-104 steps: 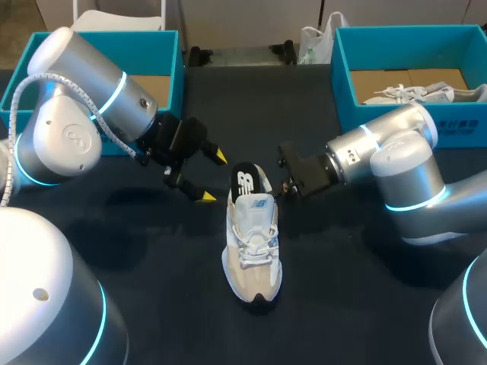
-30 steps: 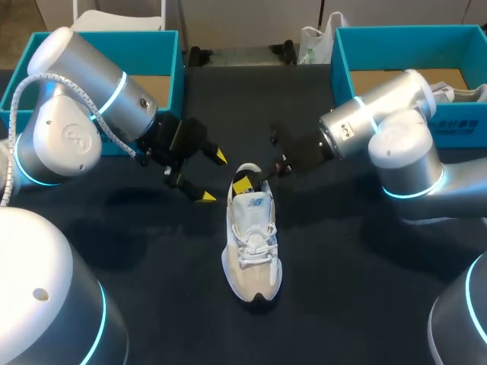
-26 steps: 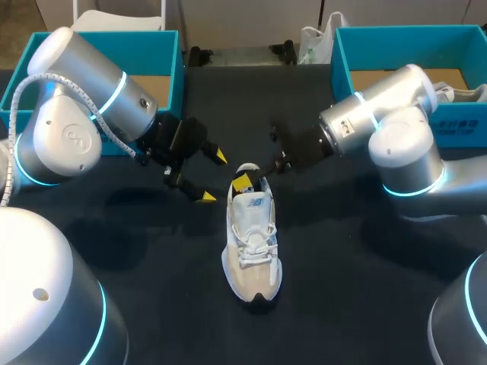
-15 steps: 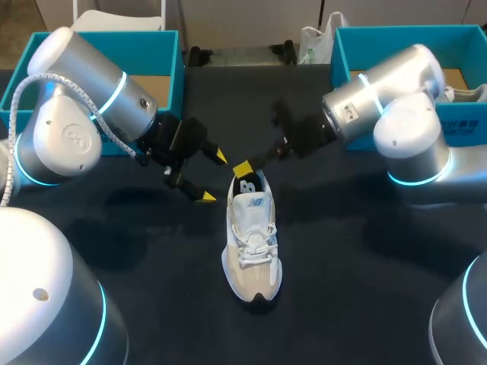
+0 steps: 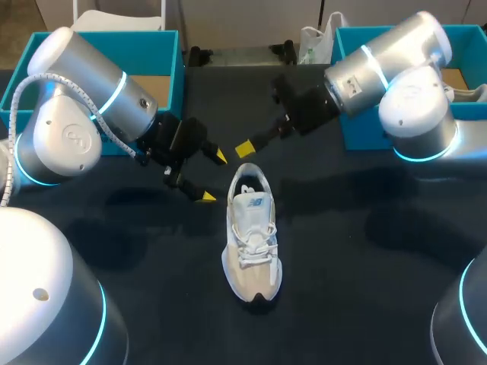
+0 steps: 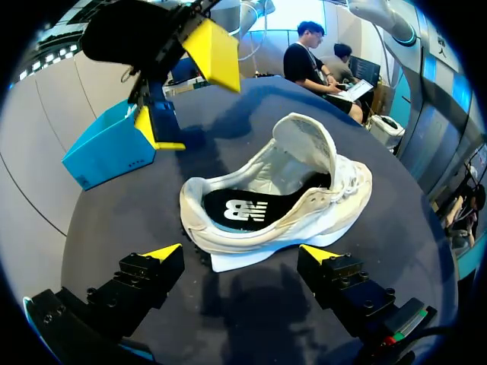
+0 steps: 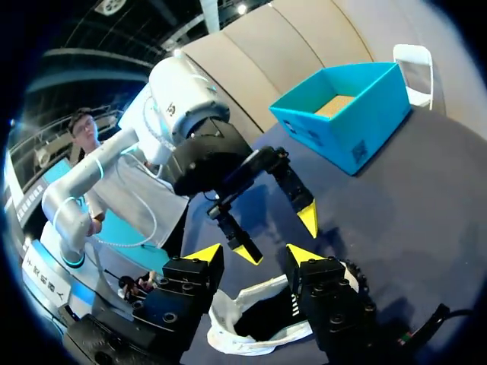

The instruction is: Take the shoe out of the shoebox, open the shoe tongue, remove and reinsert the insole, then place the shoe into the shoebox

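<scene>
While left gripper (image 5: pixel 212 176) and right gripper (image 7: pixel 254 253) gape empty, the pale mesh shoe (image 5: pixel 251 239) rests, rounded tongue (image 6: pixel 303 148) raised

shoe (image 5: pixel 251 236) alone mid-tabletop (image 5: pixel 342 258), bare dark surface open around its toe and both flanks across the lower frame, left tool (image 5: pixel 212 177) spread just left of the heel, right tool (image 5: pixel 245 147) just beyond the heel, left shoebox (image 5: pixel 169 57) and right shoebox (image 5: pixel 365 131) walling the upper corners
</scene>
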`<state>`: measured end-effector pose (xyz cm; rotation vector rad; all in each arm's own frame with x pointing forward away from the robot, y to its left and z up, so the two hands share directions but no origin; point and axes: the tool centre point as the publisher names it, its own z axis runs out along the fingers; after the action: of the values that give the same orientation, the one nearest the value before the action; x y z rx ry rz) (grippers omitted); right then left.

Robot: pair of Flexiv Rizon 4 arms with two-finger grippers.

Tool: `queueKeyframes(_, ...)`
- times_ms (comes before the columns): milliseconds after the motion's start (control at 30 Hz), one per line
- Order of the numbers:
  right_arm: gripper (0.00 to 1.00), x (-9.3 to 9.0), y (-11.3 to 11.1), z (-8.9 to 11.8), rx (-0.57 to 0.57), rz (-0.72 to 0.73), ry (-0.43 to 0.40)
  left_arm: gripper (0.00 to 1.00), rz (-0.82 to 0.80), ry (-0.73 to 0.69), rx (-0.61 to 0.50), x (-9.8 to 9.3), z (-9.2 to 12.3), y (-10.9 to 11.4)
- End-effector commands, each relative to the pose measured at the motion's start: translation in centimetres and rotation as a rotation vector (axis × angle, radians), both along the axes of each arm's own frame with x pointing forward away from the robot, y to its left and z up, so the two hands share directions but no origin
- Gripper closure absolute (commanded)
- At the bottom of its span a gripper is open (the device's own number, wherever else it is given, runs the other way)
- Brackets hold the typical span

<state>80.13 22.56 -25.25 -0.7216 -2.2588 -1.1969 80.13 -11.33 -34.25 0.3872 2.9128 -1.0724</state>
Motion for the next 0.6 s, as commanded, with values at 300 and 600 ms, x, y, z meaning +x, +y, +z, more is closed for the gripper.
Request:
queueKeyframes(300,0.82,-1.5,-1.1,3.7,-0.178,-0.129,0.010,0.00,-0.001,0.000,0.004,0.0,0.0,0.0)
queueKeyframes(600,1.00,-1.8,-1.6,4.8,-0.271,-0.225,-0.012,0.00,-0.001,0.000,0.004,0.0,0.0,0.0)
